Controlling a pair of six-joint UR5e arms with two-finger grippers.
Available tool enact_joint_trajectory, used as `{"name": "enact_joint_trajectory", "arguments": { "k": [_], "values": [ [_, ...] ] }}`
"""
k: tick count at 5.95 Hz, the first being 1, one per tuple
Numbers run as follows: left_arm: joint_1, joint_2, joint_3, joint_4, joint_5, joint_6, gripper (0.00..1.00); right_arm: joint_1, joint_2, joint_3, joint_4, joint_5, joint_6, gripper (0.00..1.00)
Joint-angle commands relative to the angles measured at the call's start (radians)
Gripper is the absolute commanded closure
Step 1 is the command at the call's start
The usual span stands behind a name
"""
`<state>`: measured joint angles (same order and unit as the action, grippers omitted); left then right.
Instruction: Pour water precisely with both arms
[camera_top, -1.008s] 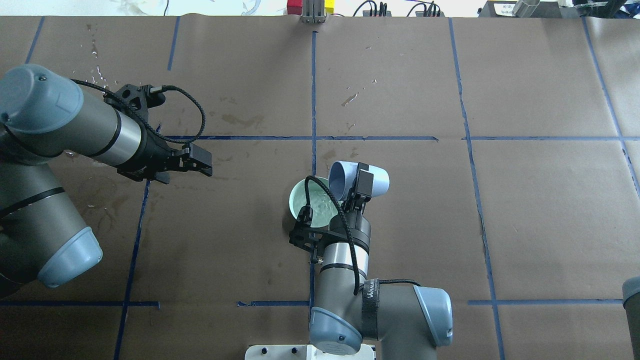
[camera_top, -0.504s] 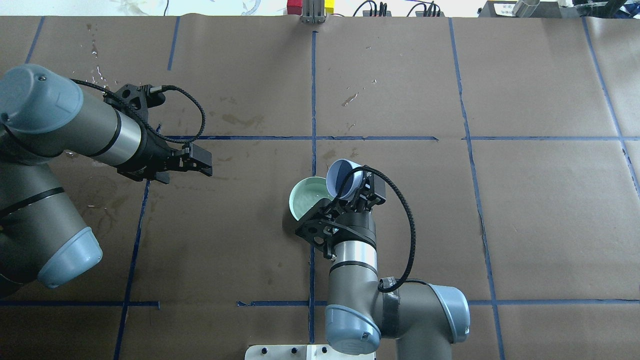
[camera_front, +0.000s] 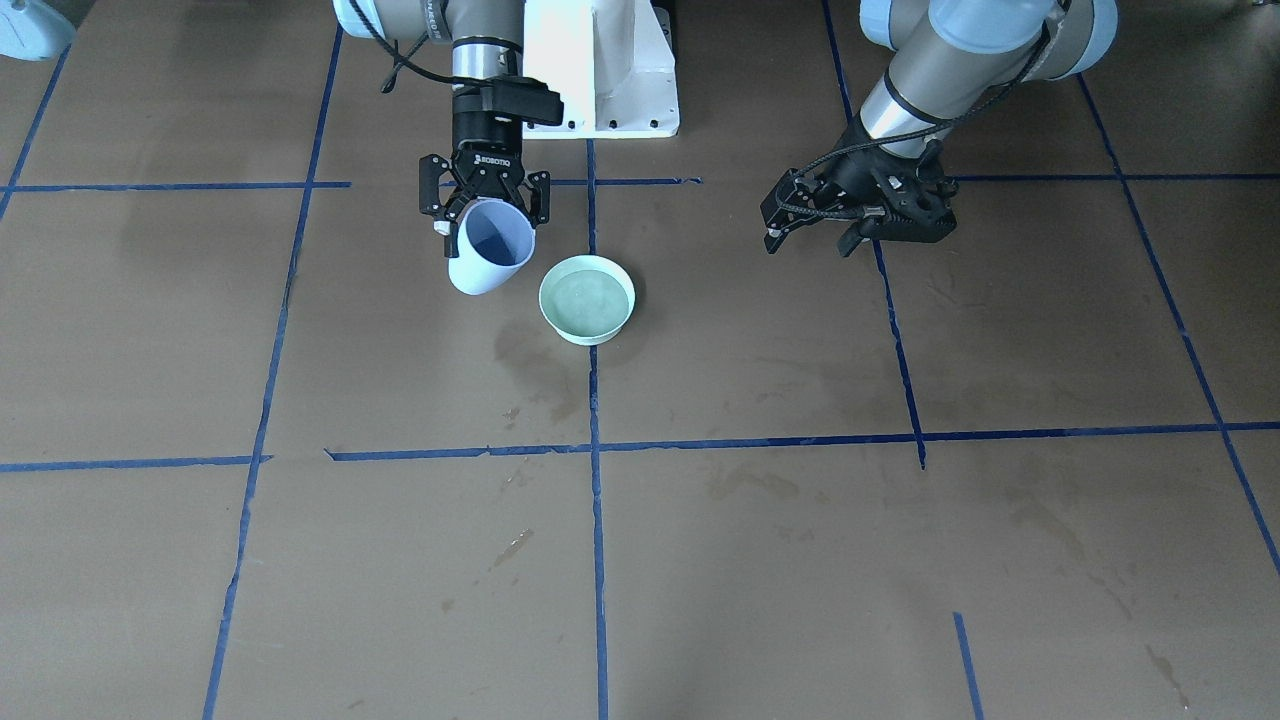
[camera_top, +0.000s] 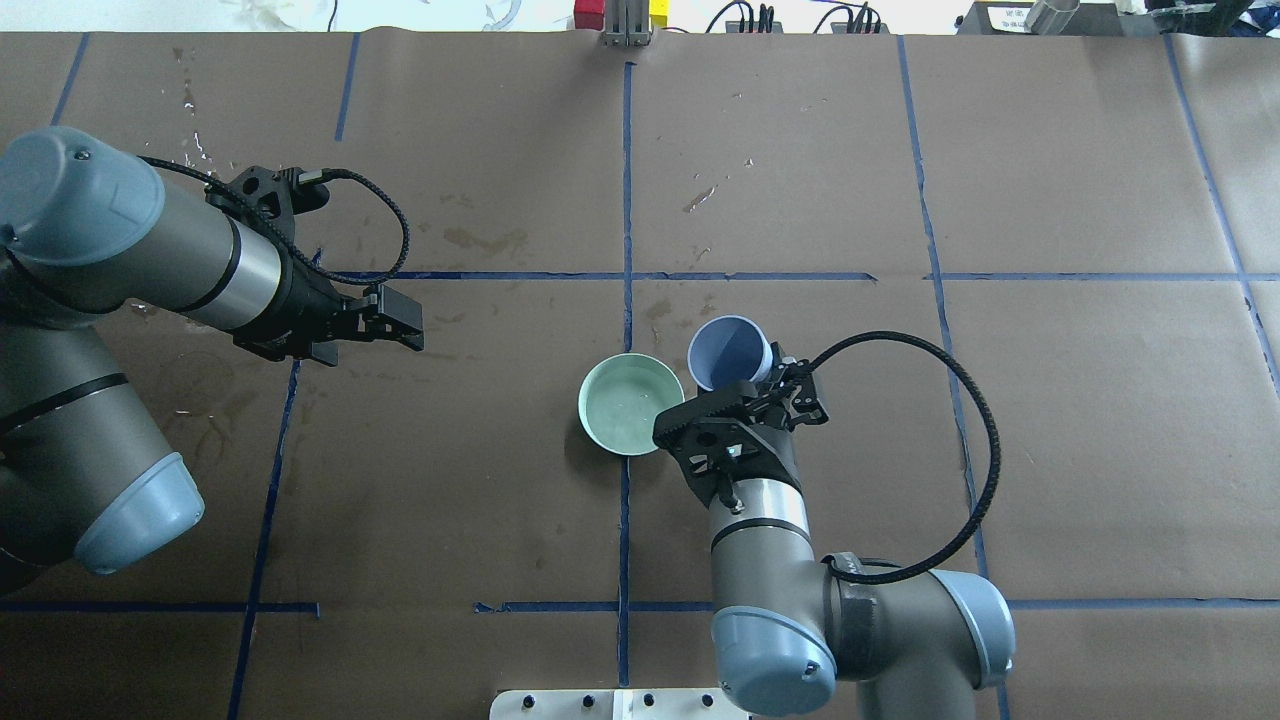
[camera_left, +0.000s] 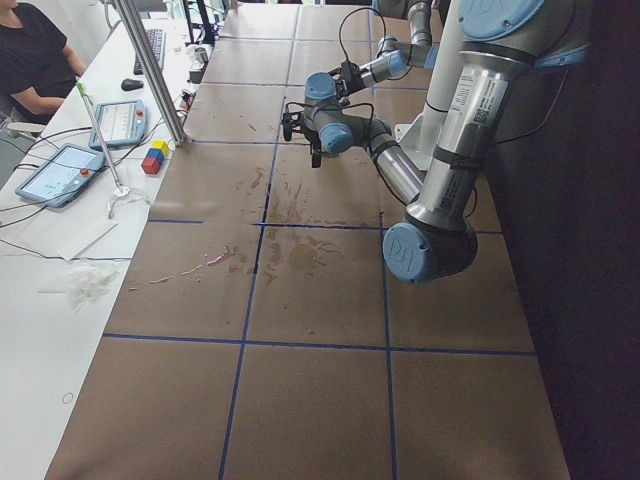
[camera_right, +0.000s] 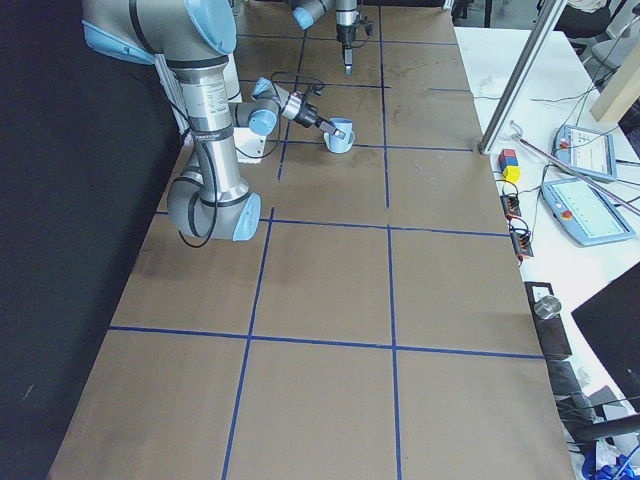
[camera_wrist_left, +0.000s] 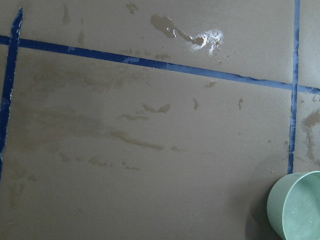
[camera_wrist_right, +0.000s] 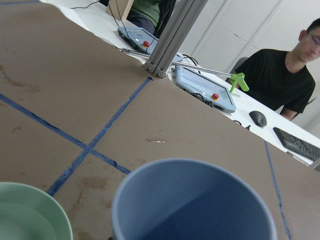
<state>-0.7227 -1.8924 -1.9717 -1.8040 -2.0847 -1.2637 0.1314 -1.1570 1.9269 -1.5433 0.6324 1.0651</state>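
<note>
My right gripper is shut on a light-blue cup, which it holds slightly tilted, mouth up, just to the right of a pale-green bowl. The front-facing view shows the same gripper, the cup and the bowl, which has water in it. The right wrist view looks into the cup, with the bowl's rim beside it. My left gripper hangs open and empty to the bowl's left, well apart from it; it also shows in the front-facing view. The bowl's edge shows in the left wrist view.
Brown paper with blue tape lines covers the table, with wet stains and droplets. The white pedestal base stands at the robot's side. Coloured blocks and a metal post stand at the far edge. Operators sit beyond it.
My right gripper has turned the cup from tipped over the bowl back to nearly upright and moved it to the bowl's right. The left arm has not moved.
</note>
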Motion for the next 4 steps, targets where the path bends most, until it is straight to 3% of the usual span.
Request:
{"name": "enact_joint_trajectory", "arguments": {
  "k": [1, 2, 4],
  "values": [
    [-0.003, 0.001, -0.007, 0.0, 0.0, 0.0, 0.0, 0.022, -0.131, 0.146, 0.005, 0.075, 0.272, 1.0],
    [-0.003, 0.001, -0.007, 0.002, -0.001, 0.0, 0.0, 0.039, -0.223, 0.184, 0.09, 0.075, 0.379, 1.0],
    [-0.003, 0.007, -0.007, 0.002, 0.0, 0.0, 0.0, 0.077, -0.521, 0.182, 0.413, 0.069, 0.403, 1.0]
  ]
}}
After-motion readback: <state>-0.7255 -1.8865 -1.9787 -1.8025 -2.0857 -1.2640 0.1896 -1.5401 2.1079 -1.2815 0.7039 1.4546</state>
